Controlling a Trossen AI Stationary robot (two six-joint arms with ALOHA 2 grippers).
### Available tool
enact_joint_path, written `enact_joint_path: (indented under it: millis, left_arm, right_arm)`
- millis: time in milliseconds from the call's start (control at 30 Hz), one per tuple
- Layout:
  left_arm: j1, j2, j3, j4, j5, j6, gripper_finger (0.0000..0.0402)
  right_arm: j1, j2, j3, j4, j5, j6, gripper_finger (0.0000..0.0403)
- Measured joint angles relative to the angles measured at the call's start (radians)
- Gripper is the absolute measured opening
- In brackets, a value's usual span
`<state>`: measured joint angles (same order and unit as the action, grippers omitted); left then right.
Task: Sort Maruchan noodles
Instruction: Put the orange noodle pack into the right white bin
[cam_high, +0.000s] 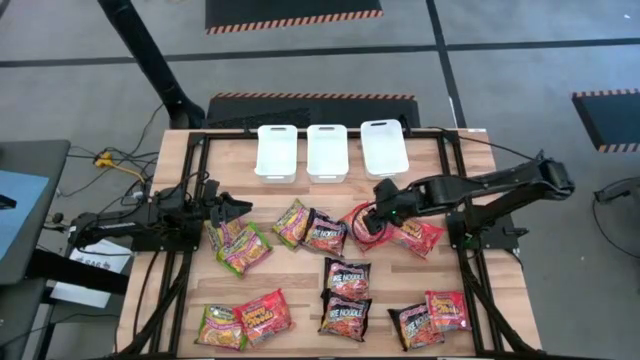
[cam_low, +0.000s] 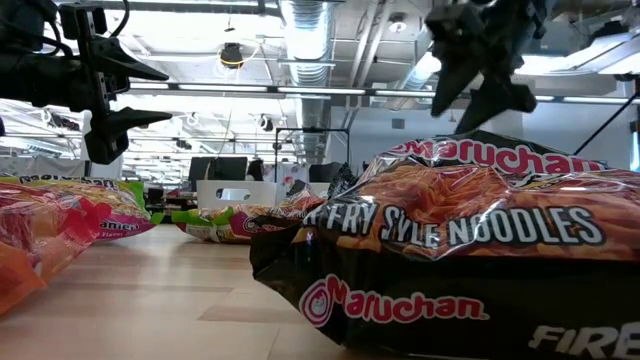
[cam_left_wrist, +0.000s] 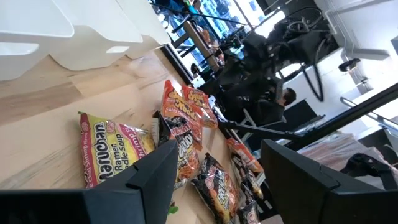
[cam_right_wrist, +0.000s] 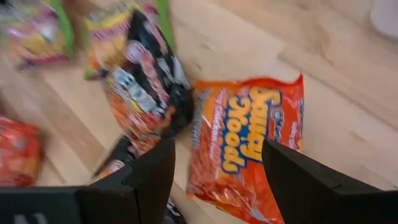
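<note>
Step, by my reading: right pincer (cam_high: 378, 203) lining up first pick, fingers wide, nothing held. Red-orange packet (cam_right_wrist: 249, 146) lies flat on counter (cam_high: 300, 285) directly below it, black packet (cam_right_wrist: 146, 93) just beside, touching.

Left pincer (cam_high: 238, 207) spread wide, empty, waiting above green-yellow packets (cam_high: 240, 245).

Next: likely drop straight down, close on red-orange packet alone, carry to white bins (cam_high: 327, 152) beyond.

Hard to tell: gap between pincer and packet; which bin takes which colour; low view mostly blocked by near black packet (cam_low: 450, 260).

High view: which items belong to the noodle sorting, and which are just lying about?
Job:
- noodle packets
- three white bins
- right gripper, open over a red packet
- left gripper, open

Lying about:
- cables beside the table
</note>
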<state>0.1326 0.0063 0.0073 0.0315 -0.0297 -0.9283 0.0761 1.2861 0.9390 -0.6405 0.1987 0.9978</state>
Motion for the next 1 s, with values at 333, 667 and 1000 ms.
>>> enact_joint_path:
  millis: [333, 667, 1000]
  left_arm:
    - [0.0, 0.0, 0.0, 0.0, 0.0, 0.0, 0.0217]
    - [0.0, 0.0, 0.0, 0.0, 0.0, 0.0, 0.0217]
    - [0.0, 0.0, 0.0, 0.0, 0.0, 0.0, 0.0217]
  right_arm:
    - [0.0, 0.143, 0.0, -0.015, -0.023, 0.026, 0.0265]
    - [-0.002, 0.257, 0.0, -0.02, -0.026, 0.026, 0.0265]
    - [-0.034, 0.352, 0.006, -0.004, -0.077, 0.026, 0.0265]
